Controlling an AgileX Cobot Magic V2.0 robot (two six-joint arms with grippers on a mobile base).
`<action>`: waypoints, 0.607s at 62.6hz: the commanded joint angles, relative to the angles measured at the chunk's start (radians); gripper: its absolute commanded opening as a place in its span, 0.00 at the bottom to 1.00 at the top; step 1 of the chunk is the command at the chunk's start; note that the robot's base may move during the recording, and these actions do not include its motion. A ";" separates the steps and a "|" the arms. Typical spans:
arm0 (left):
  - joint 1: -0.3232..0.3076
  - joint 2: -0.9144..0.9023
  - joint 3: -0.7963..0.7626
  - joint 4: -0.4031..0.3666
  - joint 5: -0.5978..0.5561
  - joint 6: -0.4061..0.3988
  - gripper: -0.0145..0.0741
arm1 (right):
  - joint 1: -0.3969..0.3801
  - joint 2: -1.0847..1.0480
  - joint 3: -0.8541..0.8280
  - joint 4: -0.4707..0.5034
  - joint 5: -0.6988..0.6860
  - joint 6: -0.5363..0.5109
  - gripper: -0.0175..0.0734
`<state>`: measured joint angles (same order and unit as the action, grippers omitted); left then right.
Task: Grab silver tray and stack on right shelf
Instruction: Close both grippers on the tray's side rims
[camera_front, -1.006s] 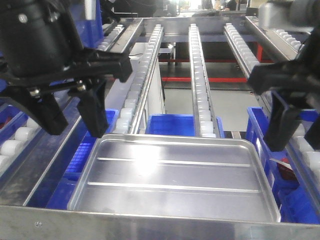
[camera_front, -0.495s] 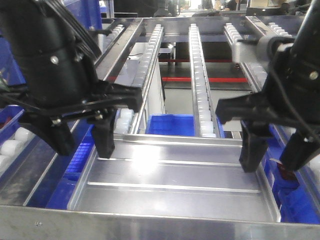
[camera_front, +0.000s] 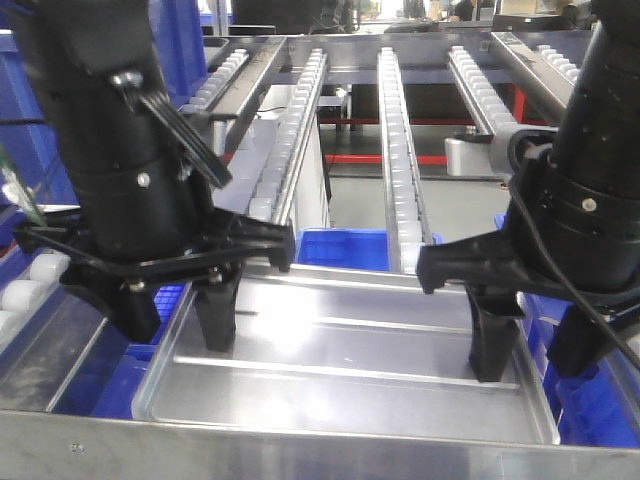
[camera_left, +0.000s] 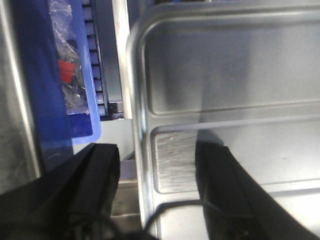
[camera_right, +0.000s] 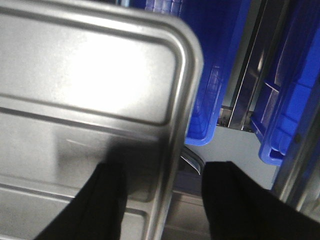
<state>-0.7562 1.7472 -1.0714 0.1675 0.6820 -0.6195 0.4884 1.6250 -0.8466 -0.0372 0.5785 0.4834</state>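
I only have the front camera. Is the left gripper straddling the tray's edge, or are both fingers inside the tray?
Observer: Straddling. In the left wrist view, the left gripper has one of its fingers over the silver tray base and one outside the rim, with gaps on both sides.
Operator: And the right side?
Observer: Same. The right gripper is open across the rim, with its outer finger above the gap beside the right-side blue crate.
Operator: Anything near the left outer finger?
Observer: The left-side blue crate, which holds a clear bag with something red inside.
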 joint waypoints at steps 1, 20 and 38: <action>-0.002 -0.021 -0.029 0.010 -0.033 -0.012 0.46 | 0.000 -0.004 -0.021 -0.013 -0.056 0.004 0.69; 0.010 -0.013 -0.029 0.010 -0.045 -0.015 0.39 | 0.000 0.012 -0.021 -0.013 -0.063 0.004 0.49; 0.032 -0.013 -0.029 0.015 -0.047 -0.015 0.04 | 0.000 0.012 -0.021 -0.013 -0.060 0.004 0.26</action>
<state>-0.7283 1.7623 -1.0797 0.1628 0.6830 -0.6237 0.4882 1.6380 -0.8587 -0.0322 0.5878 0.4995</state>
